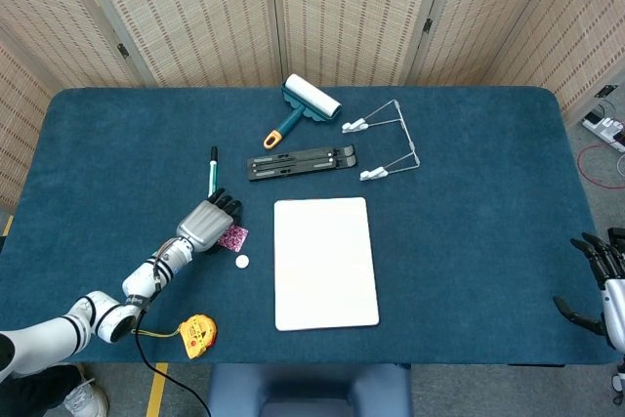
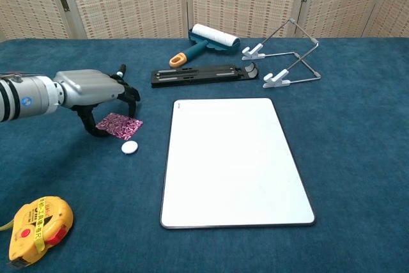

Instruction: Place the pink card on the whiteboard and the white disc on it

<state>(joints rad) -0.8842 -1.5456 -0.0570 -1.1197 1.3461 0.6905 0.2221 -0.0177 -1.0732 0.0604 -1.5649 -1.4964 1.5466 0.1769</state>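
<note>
Your left hand (image 2: pixel 96 94) arches over the pink card (image 2: pixel 119 124), left of the whiteboard (image 2: pixel 233 158); whether it grips, I cannot tell; pinch an edge, lift next.

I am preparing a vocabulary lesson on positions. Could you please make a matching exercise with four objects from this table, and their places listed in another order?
Objects:
1. small round white disc
2. yellow tape measure
3. lint roller with teal frame and orange handle
4. patterned pink card

Places:
A. at the far side of the table, behind the black folded stand
B. by the near edge of the table, left of the whiteboard
C. under the fingers of the left robot hand
D. on the blue cloth between the card and the near edge, left of the flat white whiteboard

Pairs: 1-D, 2-B, 3-A, 4-C
</note>
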